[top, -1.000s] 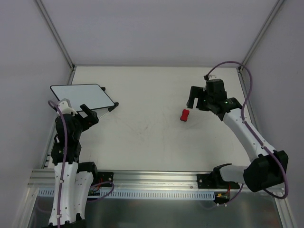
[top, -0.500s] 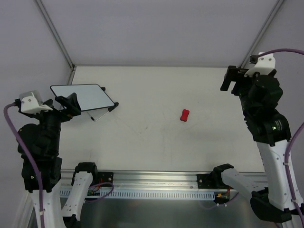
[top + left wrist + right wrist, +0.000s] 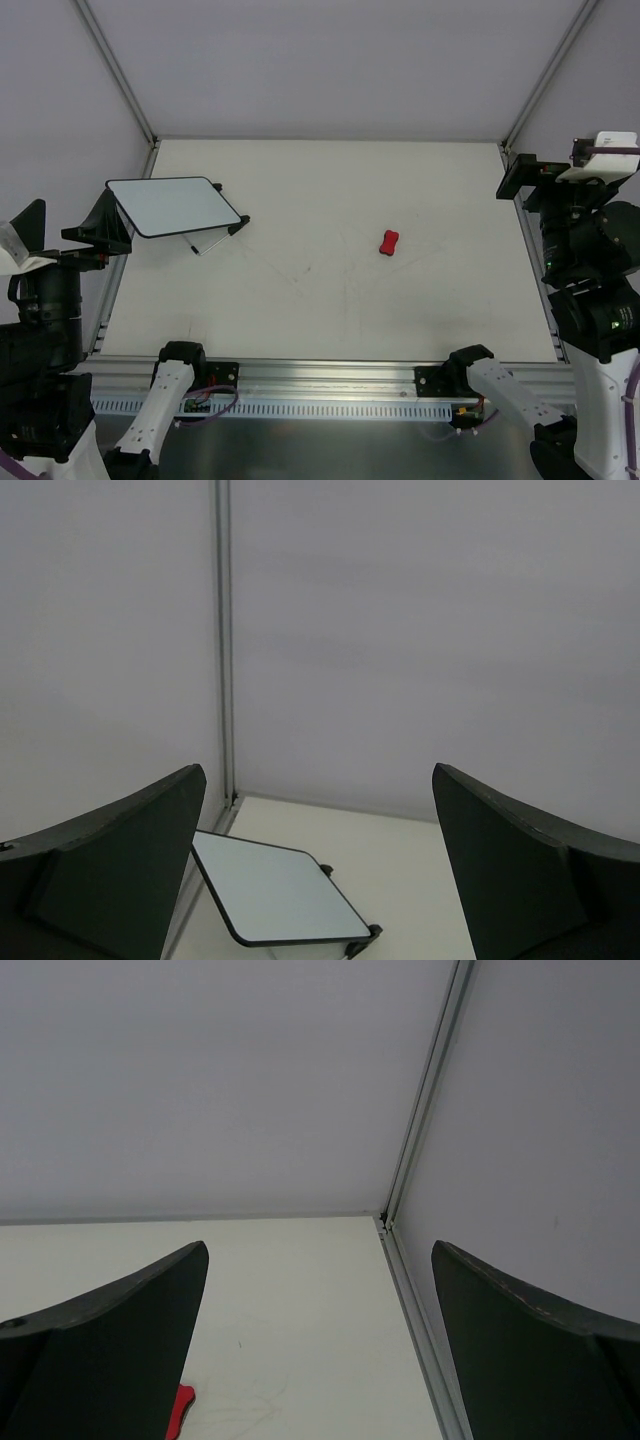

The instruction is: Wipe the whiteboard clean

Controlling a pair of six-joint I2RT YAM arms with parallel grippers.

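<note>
Withdrawing arms, both sides: against the views from a second ago, when each arm reaches low over the counter (image 3: 320,300), both now stand pulled back and raised at its outer edges, the left one beyond the left rim, the right one beyond the right rim. Left pincer (image 3: 318,772): jaws wide apart, nothing between them, pointing slightly upward at the walls, with the whiteboard (image 3: 275,898) only at the bottom of its view. Right pincer (image 3: 320,1250): jaws likewise spread, holding nothing, aimed toward the far right corner of the enclosure. Whiteboard, position unchanged: propped tilted on its black feet at the far left of the counter, close to the left wall; its white face reads blank in both the top and left wrist views, no writing discernible. Eraser (image 3: 389,242): red, bone-shaped, lying loose on the counter right of centre, in the same spot as before, well apart from the board and from both pincers; only its top edge shows at the bottom of the right wrist view. Assessment: neither arm is engaged with board or eraser, and the board looks clean, so the wiping appears finished and the arms seem to be retiring; if any marks remain, the eraser would have to be picked up afresh.
</note>
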